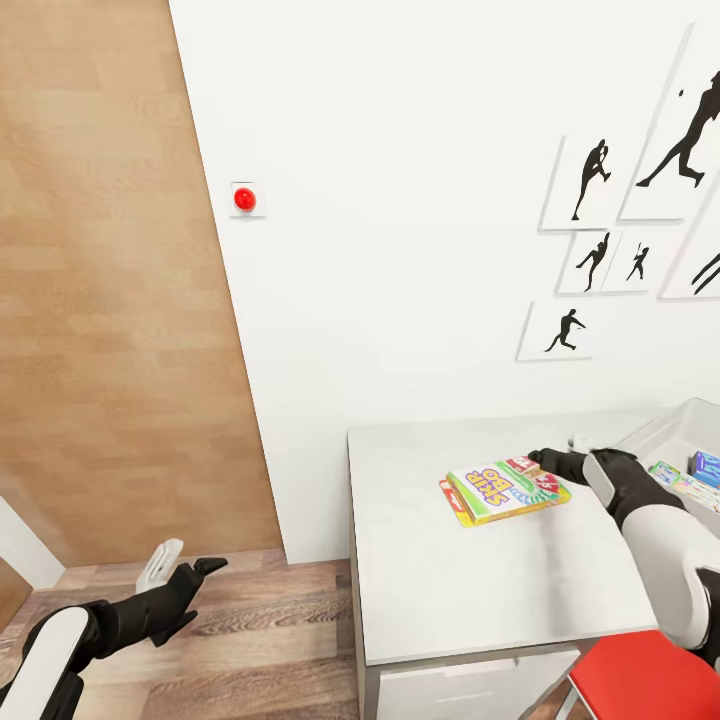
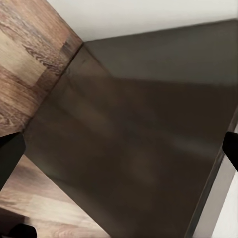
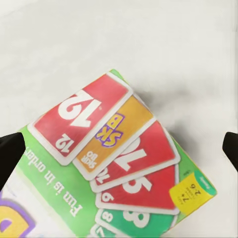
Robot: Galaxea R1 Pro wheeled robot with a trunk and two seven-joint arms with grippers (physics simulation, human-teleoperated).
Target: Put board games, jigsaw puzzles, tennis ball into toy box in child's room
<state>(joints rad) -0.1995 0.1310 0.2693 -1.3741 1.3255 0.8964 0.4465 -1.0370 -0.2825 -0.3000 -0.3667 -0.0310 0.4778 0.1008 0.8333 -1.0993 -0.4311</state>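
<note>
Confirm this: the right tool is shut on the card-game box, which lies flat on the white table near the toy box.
Not quite. The right tool is open, not shut on the card-game box; the right wrist view shows its fingertips spread wide with the box below them. The rest holds: the box lies flat on the white table near the toy box.

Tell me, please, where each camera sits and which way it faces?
Head view: up on the head, looking down at the white table, the wall and both arms.
Left wrist view: by the left gripper, facing the table's dark side panel; fingertips at the edges.
Right wrist view: above the board game, looking down.
Shared: the board game under the right gripper.
</note>
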